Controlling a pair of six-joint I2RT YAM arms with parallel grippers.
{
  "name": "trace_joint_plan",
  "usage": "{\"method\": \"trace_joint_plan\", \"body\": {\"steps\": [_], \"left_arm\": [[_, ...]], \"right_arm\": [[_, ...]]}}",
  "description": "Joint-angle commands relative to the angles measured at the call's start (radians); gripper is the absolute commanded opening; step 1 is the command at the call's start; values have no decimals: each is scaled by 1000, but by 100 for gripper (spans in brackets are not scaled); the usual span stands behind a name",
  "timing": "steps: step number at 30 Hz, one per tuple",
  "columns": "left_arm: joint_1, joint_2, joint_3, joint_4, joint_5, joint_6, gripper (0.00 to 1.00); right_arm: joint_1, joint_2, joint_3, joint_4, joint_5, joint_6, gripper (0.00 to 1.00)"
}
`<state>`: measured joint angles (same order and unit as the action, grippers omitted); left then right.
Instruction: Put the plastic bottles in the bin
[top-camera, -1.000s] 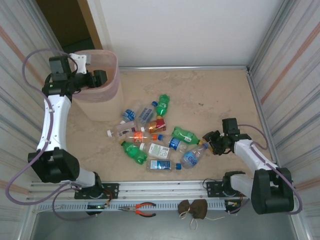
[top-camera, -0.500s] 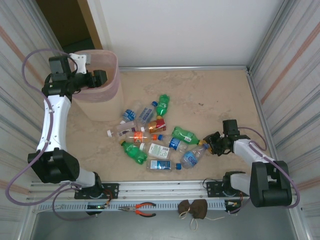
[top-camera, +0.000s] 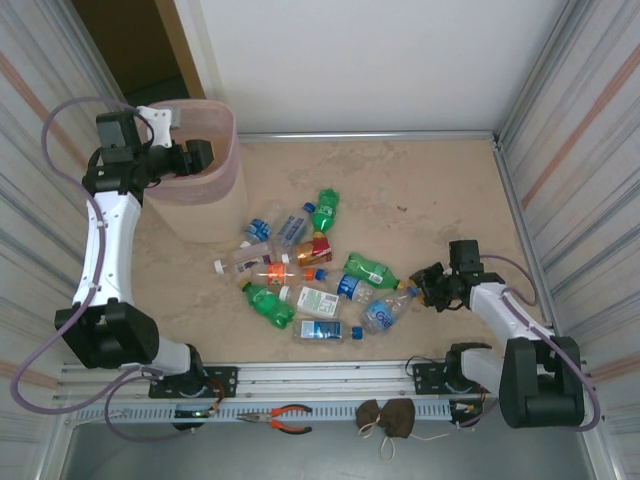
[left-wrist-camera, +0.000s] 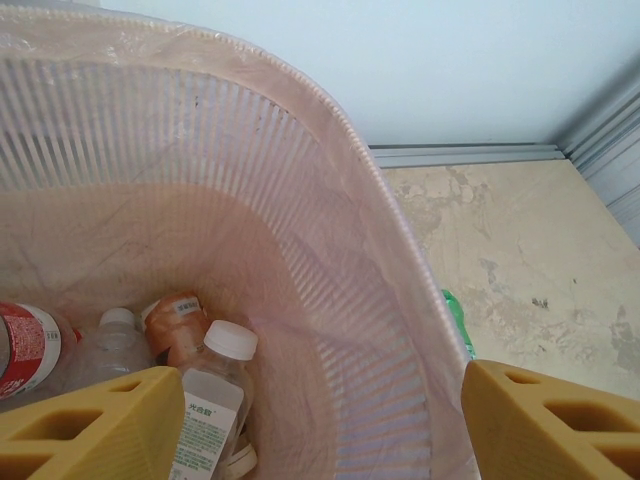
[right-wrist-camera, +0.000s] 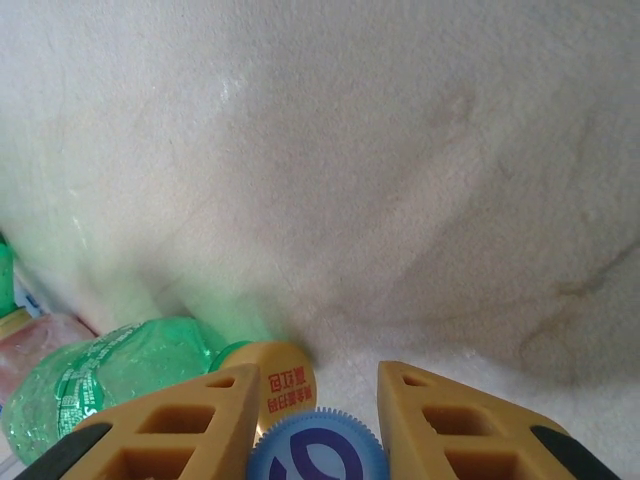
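Beige marbled table (top-camera: 420, 190) ran between ribbed side walls and a plain white back wall. At its far left corner stood the pink bin (top-camera: 205, 200), by far the biggest thing there. Seen from the left wrist, it already held a few bottles, among them a white-capped bottle (left-wrist-camera: 212, 400).

Directly over the bin's mouth hung the left gripper (top-camera: 200, 155). Its fingers were spread wide with nothing between them, so I judged its delivery to be done.

Loose plastic bottles (top-camera: 300, 275) lay in a heap at the middle of the table, close beside the bin.

At the heap's right edge the right gripper (top-camera: 428, 287) sat low by the table, pressed together on the neck end of a clear bottle (top-camera: 383, 315). In the right wrist view the blue cap (right-wrist-camera: 318, 452) was pinched between the two fingers. A green bottle (right-wrist-camera: 95, 385) lay just beside it, and its yellow cap (right-wrist-camera: 283, 375) was touching the left finger.

The step in hand looked like the pick-up of that clear bottle. Next would come a straight lift clear of the green neighbour, which might drag along. Then a long carry across the table to the bin would be needed, and the left arm would need to give way there.
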<state>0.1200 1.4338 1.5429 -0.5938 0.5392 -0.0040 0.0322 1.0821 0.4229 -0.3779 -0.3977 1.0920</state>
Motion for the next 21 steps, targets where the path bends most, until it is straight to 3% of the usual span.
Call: {"method": "trace_joint_plan", "body": {"steps": [1, 10, 21], "left_arm": [[-1, -44, -9, 15, 18, 14, 73], [-6, -80, -56, 108, 78, -13, 73], [-104, -135, -89, 203, 168, -73, 74]], "right_arm": [[-5, -52, 52, -108, 36, -9, 28], [41, -169, 280, -354, 191, -137, 24], [315, -72, 690, -416, 396, -268, 22]]}}
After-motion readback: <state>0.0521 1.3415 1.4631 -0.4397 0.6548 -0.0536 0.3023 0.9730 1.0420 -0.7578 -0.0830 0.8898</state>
